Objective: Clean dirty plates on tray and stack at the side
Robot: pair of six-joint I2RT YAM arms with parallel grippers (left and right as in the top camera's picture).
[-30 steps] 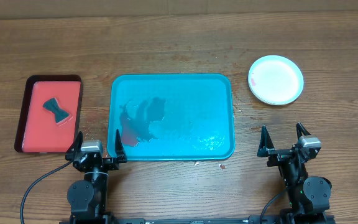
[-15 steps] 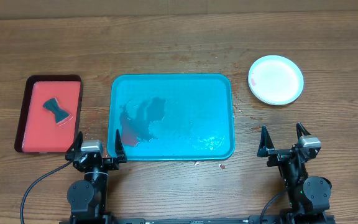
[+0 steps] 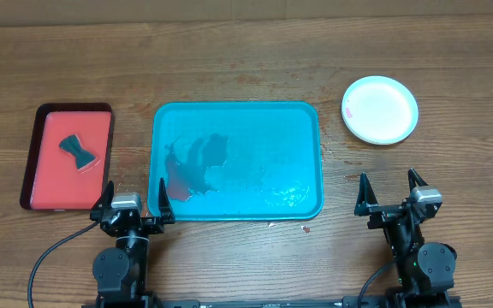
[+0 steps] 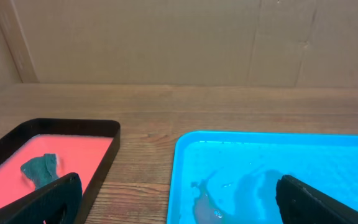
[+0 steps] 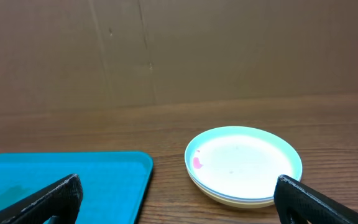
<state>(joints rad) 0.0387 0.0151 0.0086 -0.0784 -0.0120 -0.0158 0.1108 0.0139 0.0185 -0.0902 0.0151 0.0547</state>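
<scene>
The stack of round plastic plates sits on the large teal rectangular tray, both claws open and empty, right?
No: the stack of round plastic plates sits on the wooden table beside the large teal rectangular tray, as the overhead view shows. The left claw and right claw are open and empty.

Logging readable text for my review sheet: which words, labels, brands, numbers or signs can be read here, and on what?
None: no text shows in any view. The blue tray, the red tray, the dark pad, the plates and the cardboard wall all look unmarked.
</scene>
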